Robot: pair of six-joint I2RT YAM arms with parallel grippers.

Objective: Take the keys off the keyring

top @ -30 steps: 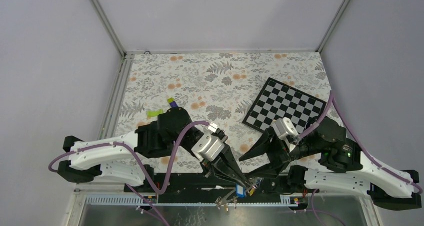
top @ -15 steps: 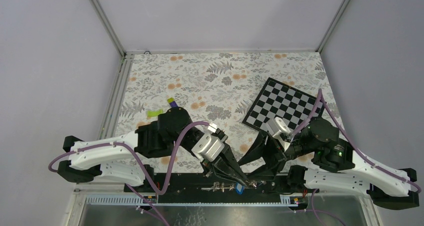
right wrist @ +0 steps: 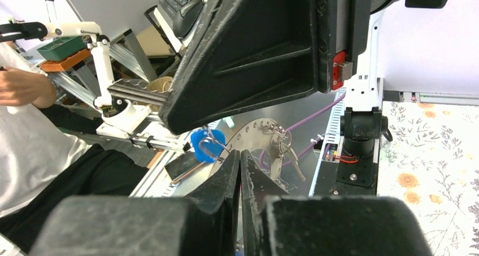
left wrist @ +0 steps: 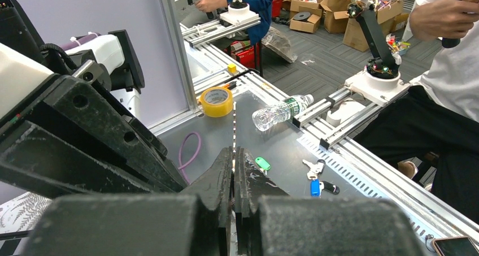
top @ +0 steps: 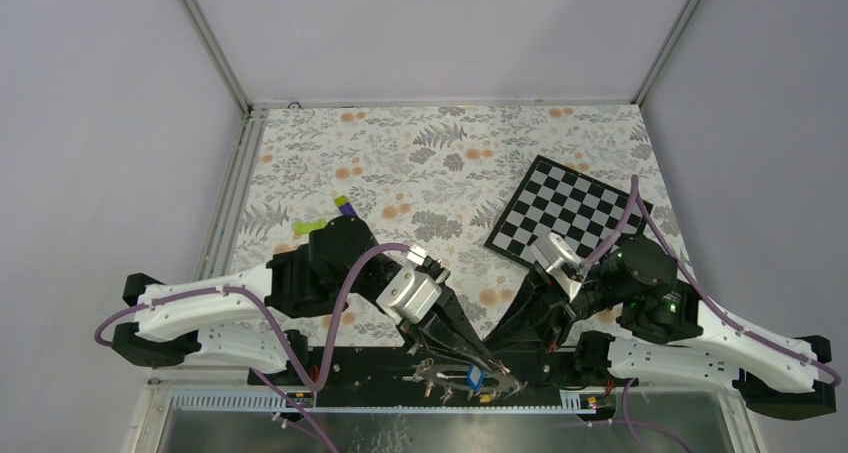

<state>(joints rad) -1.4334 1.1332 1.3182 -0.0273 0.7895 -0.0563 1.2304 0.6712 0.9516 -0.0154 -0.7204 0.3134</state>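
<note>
surface: floral-cloth table (top: 420, 163) behind both grippers; grey metal bench (left wrist: 271, 146) below and ahead of the fingertips, past the table's near edge.
room: open workshop beyond the bench, cardboard boxes (left wrist: 316, 21) far ahead, person in a white shirt (left wrist: 452, 69) off to the right of the left gripper.
left gripper (left wrist: 233, 154): fingers pressed together on the rim of the keyring.
keyring (right wrist: 252, 129): between the left fingertips; from that wrist edge-on, a thin line running straight out along the fingers; from the right wrist flat face showing, just ahead of the right fingertips.
right gripper (right wrist: 239, 157): narrow, only a slit between the fingers; whether anything is pinched cannot be told.
keys (right wrist: 284, 148): silver bunch hanging off the ring, shanks pointing down, just right of the right fingertips; blue-headed key (right wrist: 204, 142) on a wire loop just left of them.
loose keys (left wrist: 314, 166): flat on the bench, ahead and right of the left fingertips, near a green tag (left wrist: 261, 164).
containers: clear plastic bottle (left wrist: 279, 110) on its side farther ahead, contents unreadable; yellow tape roll (left wrist: 216, 102) left of it.
board: checkerboard (top: 575, 208) on the cloth behind the right arm.
</note>
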